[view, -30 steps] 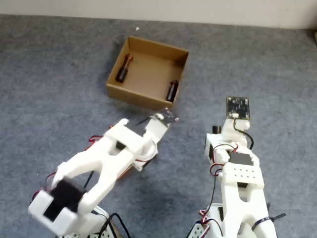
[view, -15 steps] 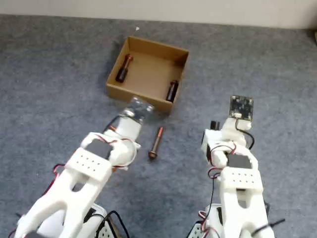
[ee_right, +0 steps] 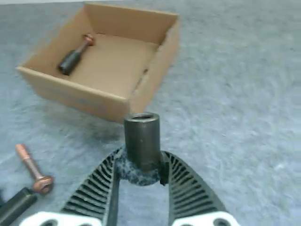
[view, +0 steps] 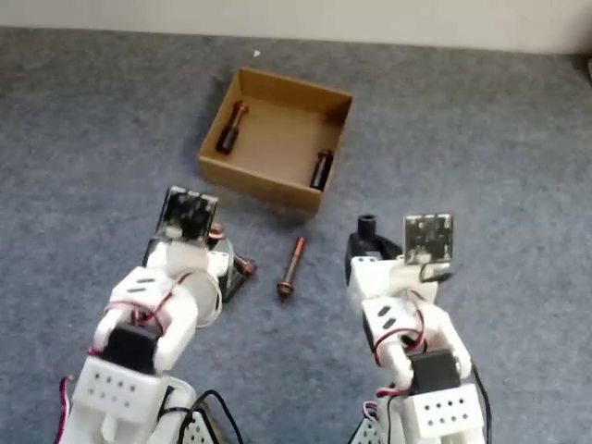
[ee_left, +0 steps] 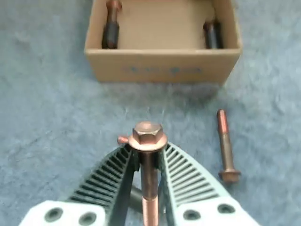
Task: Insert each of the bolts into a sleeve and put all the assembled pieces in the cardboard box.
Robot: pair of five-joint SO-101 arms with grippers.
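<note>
**Bolt in one gripper, sleeve in the other, not yet mated**

The left gripper [ee_left: 148, 154] has its fingers closed on a copper hex bolt [ee_left: 148, 176], with the flanged head jutting just past the fingertips. The right gripper [ee_right: 141, 165] pinches a dark sleeve [ee_right: 142, 136] by its lower end; the open bore stands clear beyond the fingertips.

I'd say the step in hand is joining them. The shank points down between the left fingers, so the bolt likely needs no turning or regripping first; line up the axes, then push slowly.

A loose bolt [view: 290, 266] lies on the carpet [view: 481, 139] between the two sets of fingers; farther out, the cardboard box [view: 268, 190] holds assembled pieces [view: 231, 128].
</note>
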